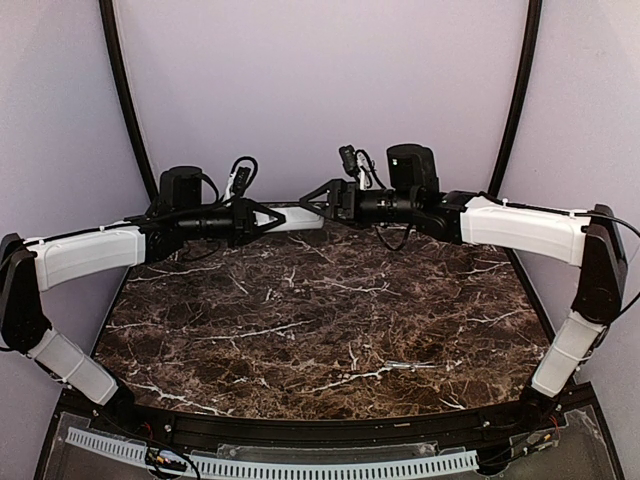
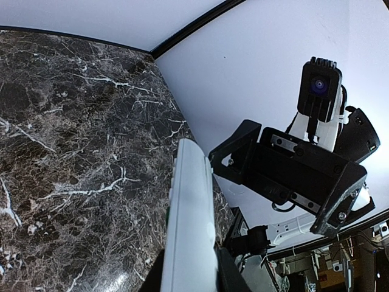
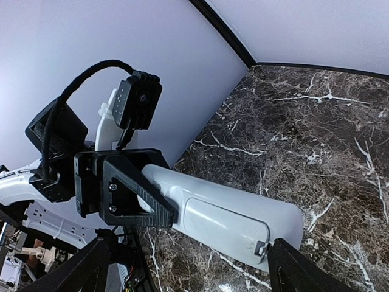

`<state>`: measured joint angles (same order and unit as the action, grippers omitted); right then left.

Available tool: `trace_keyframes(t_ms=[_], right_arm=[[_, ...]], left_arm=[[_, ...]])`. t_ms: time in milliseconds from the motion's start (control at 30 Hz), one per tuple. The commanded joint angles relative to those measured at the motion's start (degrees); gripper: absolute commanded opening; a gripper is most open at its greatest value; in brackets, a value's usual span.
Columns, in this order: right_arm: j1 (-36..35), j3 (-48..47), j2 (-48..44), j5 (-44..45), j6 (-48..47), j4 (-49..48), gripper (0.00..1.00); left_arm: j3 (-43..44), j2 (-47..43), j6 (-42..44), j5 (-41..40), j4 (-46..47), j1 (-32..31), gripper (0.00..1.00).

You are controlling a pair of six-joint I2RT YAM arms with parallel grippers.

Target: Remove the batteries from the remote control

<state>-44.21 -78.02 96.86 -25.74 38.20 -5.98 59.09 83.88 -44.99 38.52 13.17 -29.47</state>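
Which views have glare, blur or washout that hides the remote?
Top external: even light, sharp, but the remote control is small and far. Left wrist: remote edge-on and bright, its surface nearly washed out; faint sheen on the table at the bottom. Right wrist: crisp, no glare, the seam of the battery cover reads clearly.

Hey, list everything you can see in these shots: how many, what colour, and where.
remote control: one, white, held in the air near the table's far edge
battery cover: one, white, closed on the remote's back
batteries: none visible
table: one, dark brown marble with white veins, beneath both arms
frame bars: two, black, curved, rising at the back corners
slotted strip: one, white, along the near edge
left gripper: one, black, shut on the remote control
right gripper: one, black, open, facing the remote's free end
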Motion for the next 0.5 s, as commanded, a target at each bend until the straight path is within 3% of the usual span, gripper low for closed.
trace_keyframes(t_ms=[0,467], right_arm=[[-0.3,-1.3,0.9,-1.4,0.3,-1.9,0.9],[-0.6,-1.3,0.9,-4.2,1.1,-4.1,0.9]], left_arm=[[-0.7,-1.5,0.0,1.3,1.8,-0.1,0.0],[-0.7,-1.5,0.1,1.4,1.7,-0.1,0.0]])
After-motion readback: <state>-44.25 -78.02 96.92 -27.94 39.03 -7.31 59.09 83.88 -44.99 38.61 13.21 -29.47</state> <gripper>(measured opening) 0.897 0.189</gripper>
